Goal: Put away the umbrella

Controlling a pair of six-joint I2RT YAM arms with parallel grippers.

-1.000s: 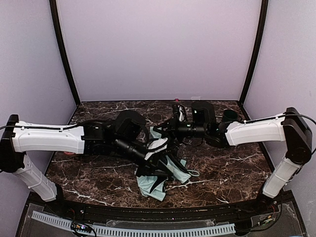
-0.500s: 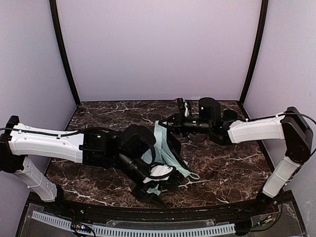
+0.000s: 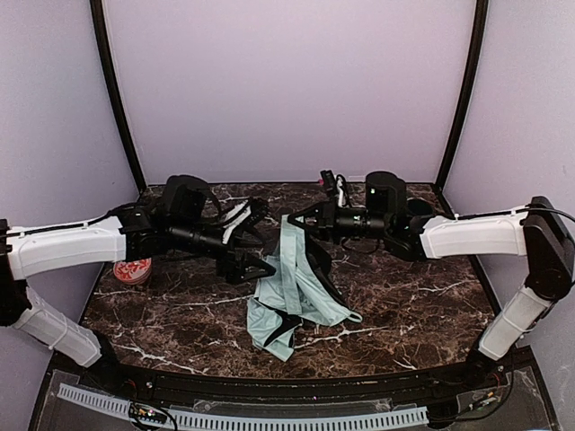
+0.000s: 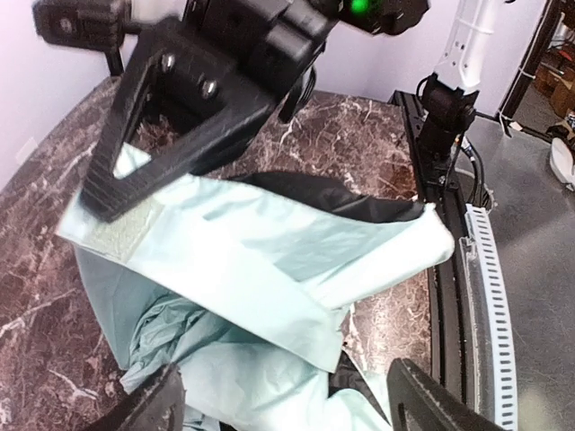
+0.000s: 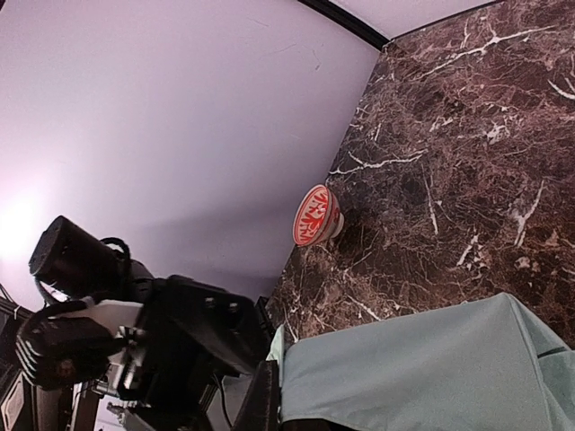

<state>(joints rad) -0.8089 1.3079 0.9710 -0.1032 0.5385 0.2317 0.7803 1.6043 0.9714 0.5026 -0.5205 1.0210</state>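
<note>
1. The right gripper (image 3: 291, 219) is clamped on the upper edge of the umbrella (image 3: 292, 292), holding that mint fabric up off the marble table (image 3: 413, 296).
2. The umbrella sits at mid-table. One strip hangs from the grip, and the rest lies heaped below with black lining showing.
3. The left gripper (image 3: 262, 239) has its fingers spread wide and holds nothing. It is raised just beside the hanging strip, on its left.
4. A red-and-white bowl (image 3: 132, 271) stands near the left table edge, well apart from the umbrella.
</note>
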